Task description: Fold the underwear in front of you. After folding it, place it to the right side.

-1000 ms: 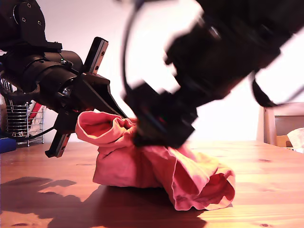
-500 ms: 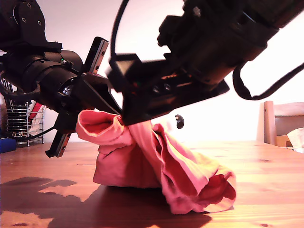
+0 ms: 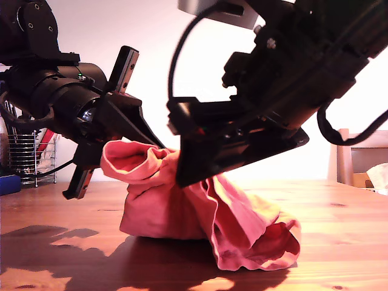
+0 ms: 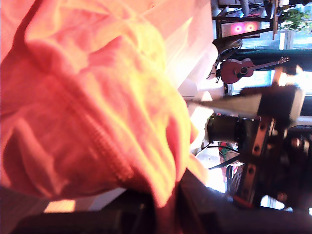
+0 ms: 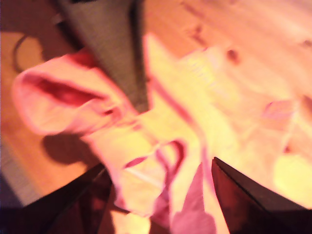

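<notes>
The underwear (image 3: pixel 163 206) sits bunched in a soft heap on the desk (image 3: pixel 345 236), about mid-scene, with one edge lifted off the wood toward the exterior view's left. My first gripper (image 3: pixel 159 145) comes in from that side. Its fingers narrow to a single tip where the raised edge hangs, so we take them to be pinched on the cloth, and its own wrist view shows the coral fabric held between them.

My second gripper (image 3: pixel 193 174) reaches down from the exterior view's right. In the second wrist view its fingers (image 5: pixel 73 204) are spread, with a rumpled fold lying between them.

The step in hand looks like taking a second hold so the garment can be drawn out flat. To do it well, we should:
- close on a single clean edge or the waistband, not a wad of layers;
- pull the two holds apart gently, keeping the cloth low over the desk;
- check that it lies smooth before making any fold.
</notes>
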Motion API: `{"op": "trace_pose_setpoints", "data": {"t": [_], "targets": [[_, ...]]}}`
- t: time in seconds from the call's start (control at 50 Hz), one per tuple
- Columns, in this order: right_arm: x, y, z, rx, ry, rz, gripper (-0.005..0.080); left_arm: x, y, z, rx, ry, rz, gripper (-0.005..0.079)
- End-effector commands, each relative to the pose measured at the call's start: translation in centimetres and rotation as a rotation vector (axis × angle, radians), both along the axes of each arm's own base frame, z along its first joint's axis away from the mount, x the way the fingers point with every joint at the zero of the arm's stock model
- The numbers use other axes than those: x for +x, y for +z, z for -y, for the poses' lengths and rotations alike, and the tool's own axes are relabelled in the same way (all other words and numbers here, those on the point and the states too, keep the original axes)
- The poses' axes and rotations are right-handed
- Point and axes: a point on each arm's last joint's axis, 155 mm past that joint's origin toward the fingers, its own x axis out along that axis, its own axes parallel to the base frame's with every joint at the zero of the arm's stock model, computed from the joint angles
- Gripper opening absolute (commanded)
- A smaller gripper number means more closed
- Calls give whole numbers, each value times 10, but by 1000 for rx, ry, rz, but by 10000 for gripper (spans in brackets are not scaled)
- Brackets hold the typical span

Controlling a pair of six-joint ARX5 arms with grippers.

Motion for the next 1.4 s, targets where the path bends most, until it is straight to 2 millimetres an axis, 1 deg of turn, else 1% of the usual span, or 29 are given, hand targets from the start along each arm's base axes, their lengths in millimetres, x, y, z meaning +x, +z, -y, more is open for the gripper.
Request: {"op": "trace_pose_setpoints", "data": {"t": [0.0, 0.14, 0.28, 0.4, 0.46, 0.56, 0.68, 0.84, 0.9, 1.06, 1.14, 1.24, 1.38], "targets": [[4, -1, -1, 10, -1, -10, 582, -7, 3, 0, -24, -10, -15, -24], [4, -1, -3, 28, 29, -27, 582, -9, 6, 2, -36, -15, -23, -24], [7, 5, -7, 19, 60, 17, 583, -12, 7, 4, -41, -26, -28, -24], [12, 8, -10, 24, 67, 44, 590, -20, 11, 10, -65, -51, -42, -24], [15, 5, -8, 11, 62, 45, 604, -23, 13, 12, -71, -61, -49, -24], [16, -6, -6, -15, 60, 30, 604, -27, 14, 15, -75, -75, -52, -24], [13, -19, -3, -53, 63, -1, 583, -27, 14, 16, -77, -75, -48, -24], [7, -27, 1, -85, 78, -26, 447, -20, 12, 13, -66, -53, -35, -24], [7, -30, 3, -99, 75, -33, 379, -16, 9, 11, -51, -41, -29, -24], [1, -34, 2, -104, 92, -64, 141, -13, 6, 8, -38, -28, -22, -24], [-2, -34, 1, -108, 104, -78, -18, -12, 4, 7, -26, -24, -17, -24], [-4, -33, -1, -115, 115, -98, -12, -12, 5, 8, -31, -26, -18, -24], [-8, -33, 1, -153, 126, -139, -12, -15, 12, 10, -70, -39, -37, -24]]}}
